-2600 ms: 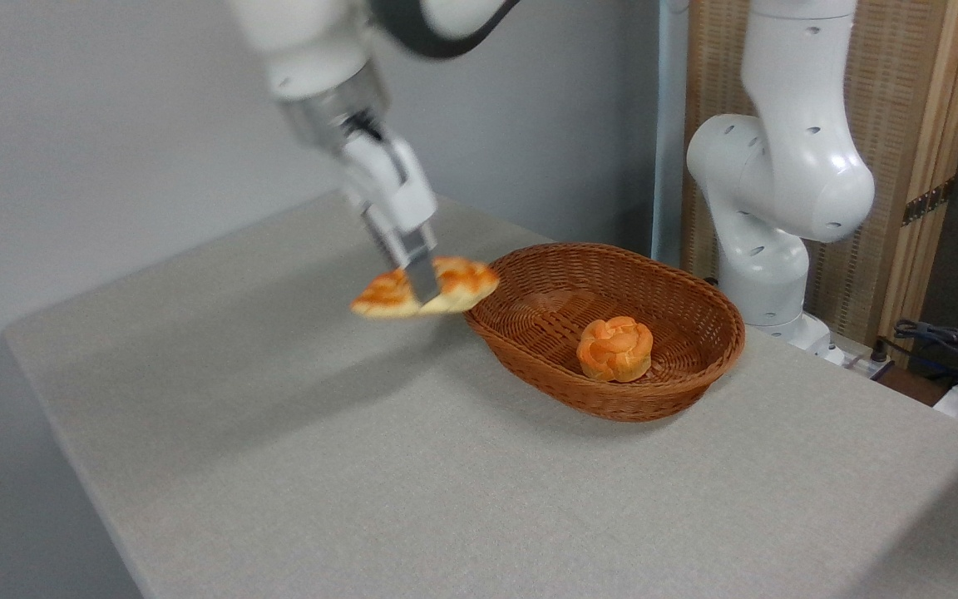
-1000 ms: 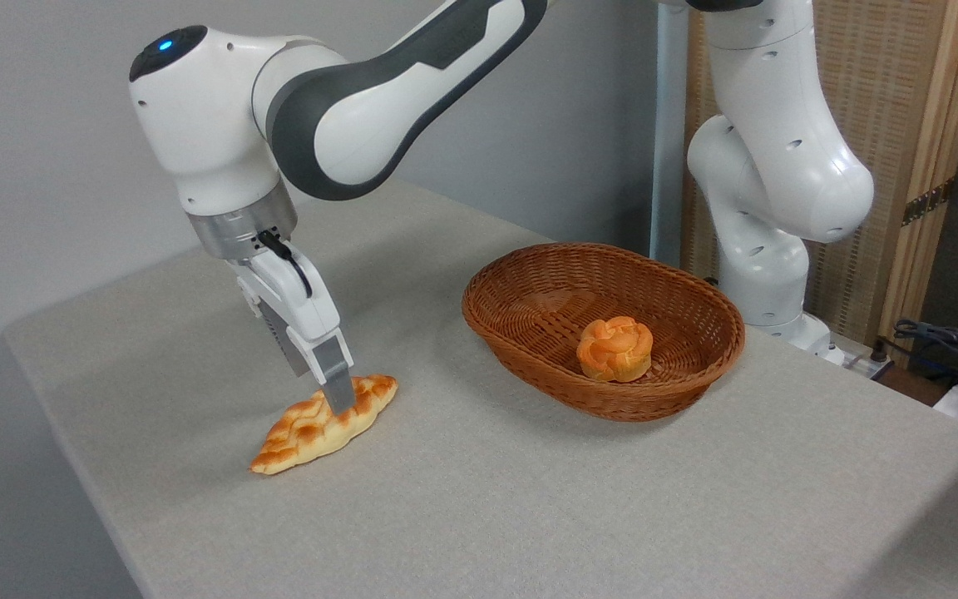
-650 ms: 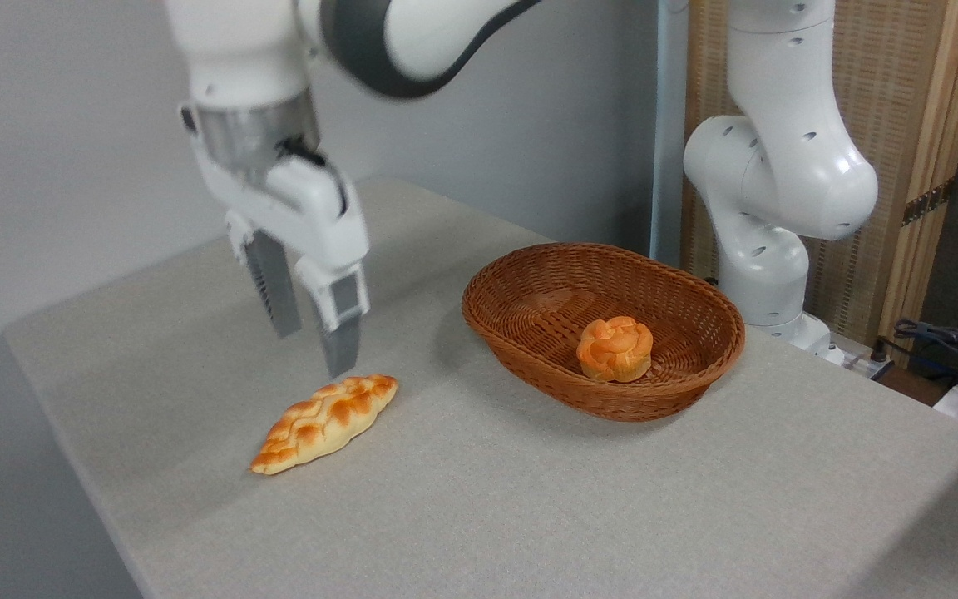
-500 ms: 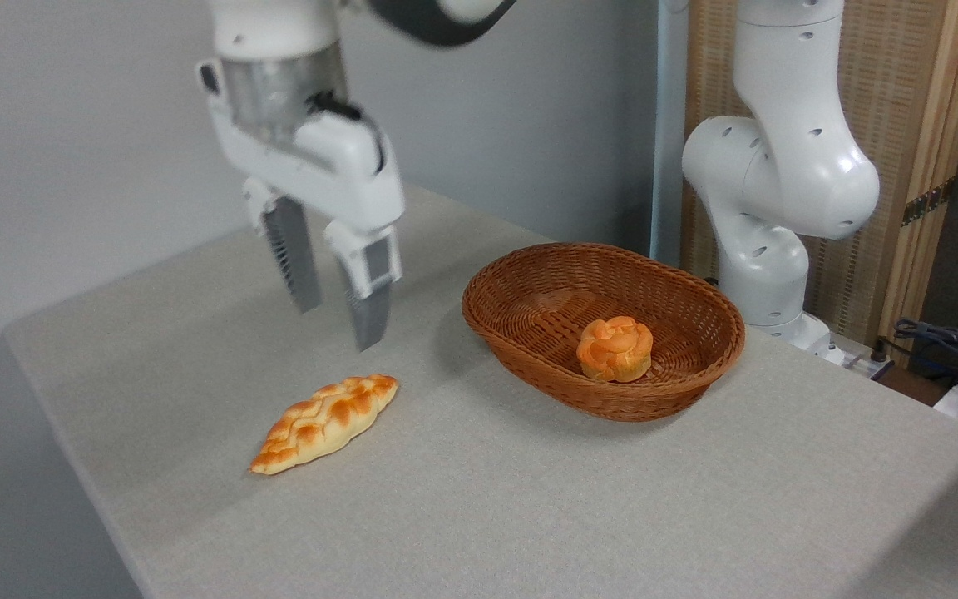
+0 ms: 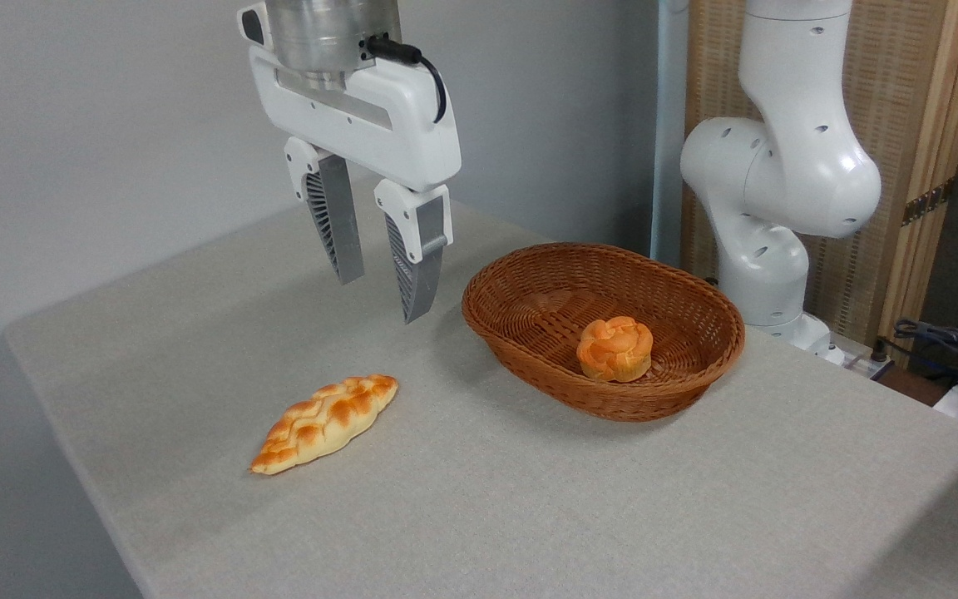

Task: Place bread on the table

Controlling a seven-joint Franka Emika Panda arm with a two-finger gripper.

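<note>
Flat on fabric-textured table (image 5: 529,499), braided bread (image 5: 325,423)

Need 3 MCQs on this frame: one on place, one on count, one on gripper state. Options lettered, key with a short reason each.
1. Where does the bread lie?
A. in the basket
B. on the table, left of the basket
C. between the gripper's fingers

2. How many baked items are in the basket?
A. none
B. one
C. two

3. What state is the gripper in?
A. open and empty, above the table
B. shut on the bread
C. resting on the basket rim

Key:
1 B: the braided loaf rests flat on the grey table, apart from the basket.
2 B: only the round bun sits inside.
3 A: its two fingers stand apart with nothing between them, well above the loaf.
</note>
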